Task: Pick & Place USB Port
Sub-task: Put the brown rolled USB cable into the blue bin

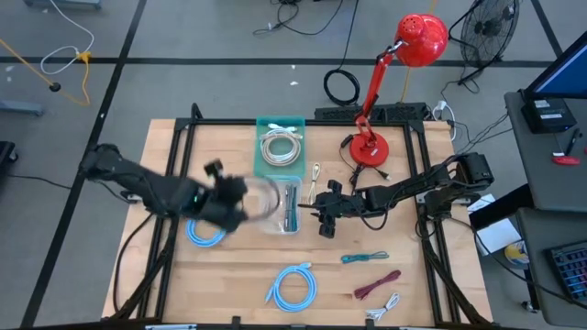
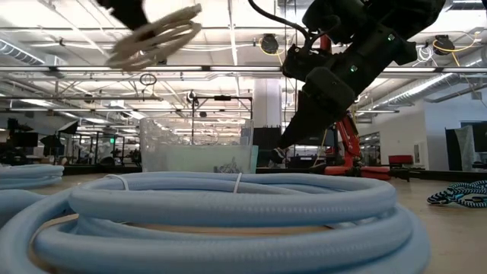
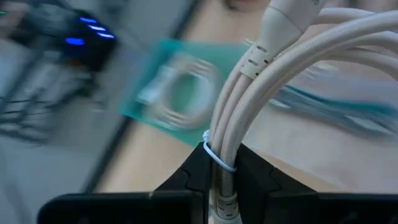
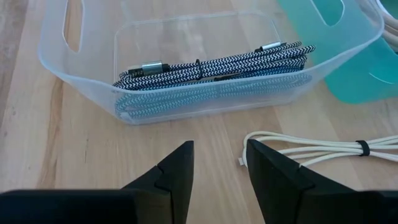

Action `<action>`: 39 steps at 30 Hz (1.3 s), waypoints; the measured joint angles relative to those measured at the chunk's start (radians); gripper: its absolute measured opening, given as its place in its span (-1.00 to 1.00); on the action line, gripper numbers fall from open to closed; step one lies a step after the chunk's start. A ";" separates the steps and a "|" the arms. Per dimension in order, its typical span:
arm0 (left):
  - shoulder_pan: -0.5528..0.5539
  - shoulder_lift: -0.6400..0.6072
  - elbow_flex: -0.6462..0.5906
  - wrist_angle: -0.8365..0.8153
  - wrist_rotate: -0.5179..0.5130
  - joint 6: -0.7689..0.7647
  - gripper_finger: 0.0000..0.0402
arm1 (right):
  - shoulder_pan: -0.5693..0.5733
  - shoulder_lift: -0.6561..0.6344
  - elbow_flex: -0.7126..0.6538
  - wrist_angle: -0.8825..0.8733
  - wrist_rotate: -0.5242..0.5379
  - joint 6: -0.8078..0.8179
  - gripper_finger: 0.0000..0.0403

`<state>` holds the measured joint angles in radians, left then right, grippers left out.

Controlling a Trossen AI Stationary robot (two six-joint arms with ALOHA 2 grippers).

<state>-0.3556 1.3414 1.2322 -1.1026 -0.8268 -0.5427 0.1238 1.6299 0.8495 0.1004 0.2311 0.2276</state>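
Coils of pale blue cable (image 2: pixel 228 217) lie nearest along the table's front edge, well in front of the clear bin (image 1: pixel 278 203) that sits mid-table. Just left of that bin the left gripper (image 3: pixel 219 177) hangs raised above the table, its fingers clamped on a bundled cream cable (image 3: pixel 280 81), while just right of the bin the right gripper (image 4: pixel 219 163) is low over the wood with fingers apart, close to a white cable (image 4: pixel 317 149). Behind the bin stand a teal bin (image 1: pixel 280 142) holding another cream coil and, farther right, a red lamp (image 1: pixel 404 73).
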 joint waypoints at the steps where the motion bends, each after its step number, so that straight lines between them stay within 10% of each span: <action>1: 0.047 -0.001 0.021 0.002 -0.029 0.034 -0.78 | 0.000 0.000 0.000 0.000 0.000 0.000 -0.31; 7: 0.350 -0.002 0.107 0.121 -0.023 0.341 -0.78 | 0.000 0.000 -0.002 0.001 0.000 0.000 -0.31; 17: 0.770 0.113 0.107 0.470 0.448 0.793 -0.78 | 0.000 0.000 -0.036 0.010 0.003 0.000 -0.31; 27: 0.830 0.410 0.107 0.486 0.520 1.038 -0.78 | 0.000 0.000 -0.036 0.053 0.003 -0.003 -0.31; 39: 0.805 0.467 0.108 0.555 0.600 1.064 -0.78 | 0.000 0.000 -0.036 0.053 0.003 -0.004 -0.31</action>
<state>0.4496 1.8088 1.3399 -0.5478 -0.2271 0.5216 0.1238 1.6302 0.8135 0.1535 0.2344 0.2237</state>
